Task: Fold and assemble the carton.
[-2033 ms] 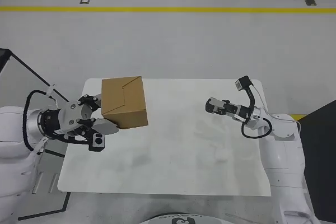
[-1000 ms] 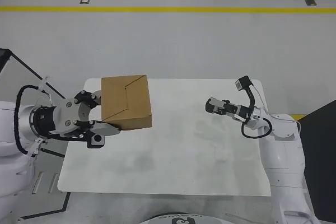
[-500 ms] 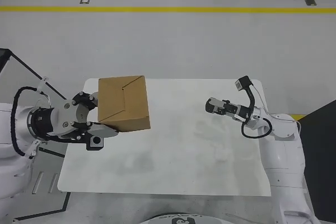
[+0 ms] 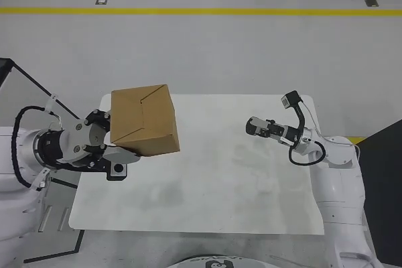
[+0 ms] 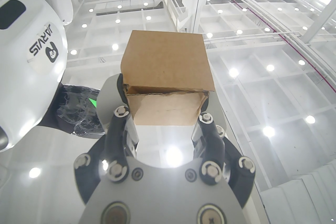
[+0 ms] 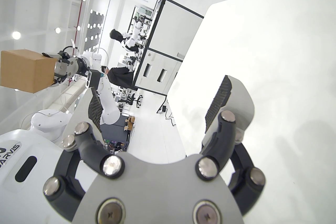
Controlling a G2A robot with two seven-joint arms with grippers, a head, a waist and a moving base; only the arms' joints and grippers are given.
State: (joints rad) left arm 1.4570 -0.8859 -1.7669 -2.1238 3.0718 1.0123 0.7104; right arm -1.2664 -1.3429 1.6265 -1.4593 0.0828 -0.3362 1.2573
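While you watch from above, you see the left gripper (image 5: 164, 101) closed on one end of the brown carton (image 4: 144, 120), its fingers pressing opposite sides and holding the box raised and slightly tilted over the far left corner of the white table (image 4: 221, 194). Your right gripper (image 6: 160, 91) hangs over the table's right side, well apart from the carton, with its jaws spread wide.

Nothing legible to call out here except "JARVIS" on the robot's white body. The carton (image 4: 144, 119) shows plain brown faces in the top view and in both wrist views, with no label, number or print to read. The white tabletop (image 4: 221, 194) carries no writing. One marking: a yellow line (image 4: 201, 11) runs across the floor (image 4: 201, 53) beyond the tabletop.
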